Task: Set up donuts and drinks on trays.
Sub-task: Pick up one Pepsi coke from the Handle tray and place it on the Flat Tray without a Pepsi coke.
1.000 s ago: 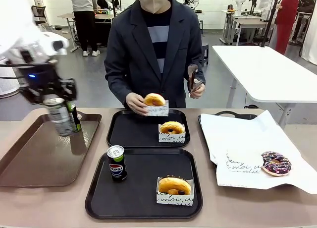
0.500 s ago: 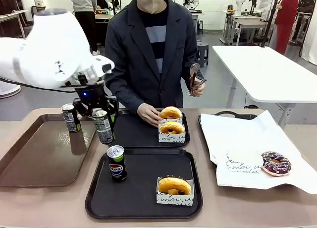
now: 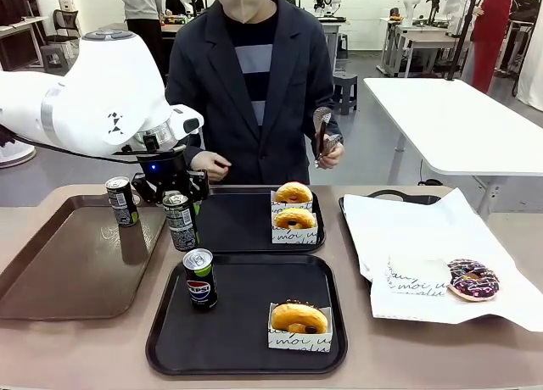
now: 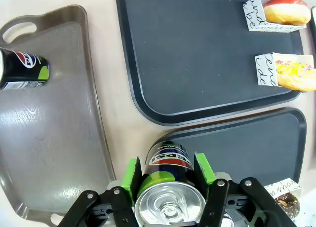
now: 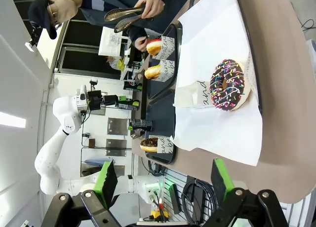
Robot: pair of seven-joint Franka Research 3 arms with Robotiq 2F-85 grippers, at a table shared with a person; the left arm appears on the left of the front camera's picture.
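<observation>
1. A slim dark can [image 3: 179,222] with a silver top is held upright near the worktop's far edge, left of centre, at the left rim of the far black tray [image 3: 229,229]. A Pepsi logo and a green band are seen on it from the left wrist.
2. The left gripper [image 4: 168,173] has its jaws closed on the can's sides, green pads pressed against it.
3. The right gripper [image 5: 164,182] has its jaws spread wide, with nothing held.
4. On the far black tray, the far donut [image 3: 293,192] and the middle donut [image 3: 294,218] are set in white sleeves.
5. On the near black tray [image 3: 246,343], by the worktop's near edge, a Pepsi can [image 3: 200,279] and the near donut [image 3: 299,318] are placed.
</observation>
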